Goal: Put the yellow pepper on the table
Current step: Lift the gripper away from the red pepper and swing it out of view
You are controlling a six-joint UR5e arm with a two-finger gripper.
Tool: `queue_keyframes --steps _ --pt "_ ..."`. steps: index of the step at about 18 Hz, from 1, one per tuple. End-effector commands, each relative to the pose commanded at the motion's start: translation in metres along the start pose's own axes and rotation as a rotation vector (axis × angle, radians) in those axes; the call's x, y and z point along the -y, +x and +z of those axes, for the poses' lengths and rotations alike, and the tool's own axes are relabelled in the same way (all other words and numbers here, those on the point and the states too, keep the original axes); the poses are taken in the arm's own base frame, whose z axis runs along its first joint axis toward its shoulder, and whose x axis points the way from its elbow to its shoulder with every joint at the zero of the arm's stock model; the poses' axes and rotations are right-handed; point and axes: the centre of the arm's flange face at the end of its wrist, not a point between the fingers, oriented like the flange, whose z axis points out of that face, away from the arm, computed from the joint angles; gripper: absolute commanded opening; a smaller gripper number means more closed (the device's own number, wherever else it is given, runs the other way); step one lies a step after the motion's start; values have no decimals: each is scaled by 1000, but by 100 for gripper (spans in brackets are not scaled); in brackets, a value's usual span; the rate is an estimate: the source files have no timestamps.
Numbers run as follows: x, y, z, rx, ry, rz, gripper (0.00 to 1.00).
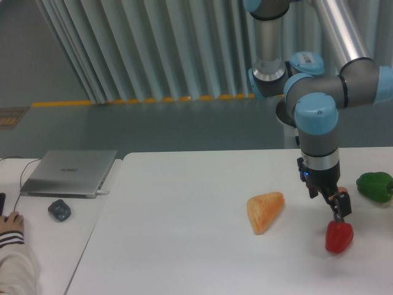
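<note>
The yellow pepper is out of view. My gripper (339,212) hangs over the right part of the white table (184,246), its tips well above a red pepper (339,237) that rests on the tabletop. The fingers (342,203) look close together. I cannot tell whether they are shut, or whether they hold the red pepper's stem.
An orange wedge-shaped bread-like piece (266,212) lies left of the gripper. A green pepper (374,186) sits at the table's right edge. On the smaller desk at the left are a grey laptop (69,172), a mouse (59,209) and a person's hand (11,222).
</note>
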Motion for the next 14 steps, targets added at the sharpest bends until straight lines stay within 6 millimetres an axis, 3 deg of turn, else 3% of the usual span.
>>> queue_keyframes --steps 2,9,14 --pt "-2 7 9 -12 -3 1 100" --pt "-10 -7 6 16 -36 -45 100" --pt "-53 -50 -10 120 -8 -83 100"
